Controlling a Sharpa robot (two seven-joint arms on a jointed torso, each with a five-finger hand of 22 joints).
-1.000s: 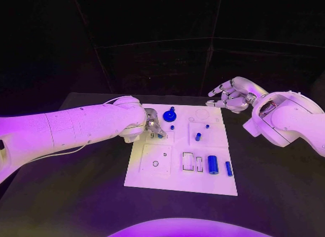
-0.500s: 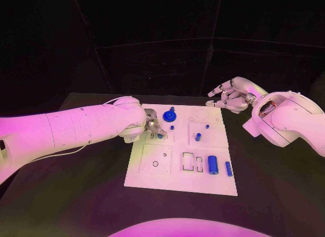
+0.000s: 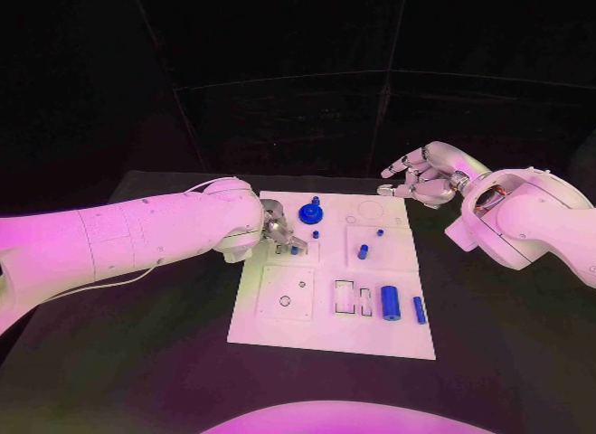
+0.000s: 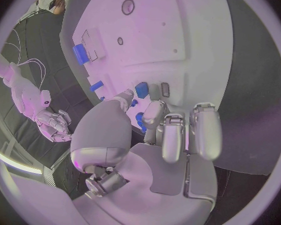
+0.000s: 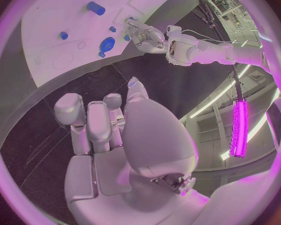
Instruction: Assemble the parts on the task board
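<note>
Head view: the left hand (image 3: 279,230) has its fingers (image 3: 288,237) together over a small blue part (image 3: 294,250) at the task board (image 3: 335,334) frame-left edge; whether they clamp it, I cannot tell. The right hand (image 3: 426,176), fingers curled on nothing, hangs upper right, farther off.

You have one white task board (image 3: 326,334) in front of you. On it you can count eight blue parts: one round disc-shaped part (image 3: 311,214), one thick cylinder (image 3: 391,302) and one slim cylinder (image 3: 419,309) lying flat, one upright peg (image 3: 363,250), and four small studs (image 3: 315,233), of which the one by the silver fingers is partly hidden, so take that count with care. You also have two rectangular slots (image 3: 345,297) and two hands: one left hand (image 3: 279,231), one right hand (image 3: 423,174).
</note>
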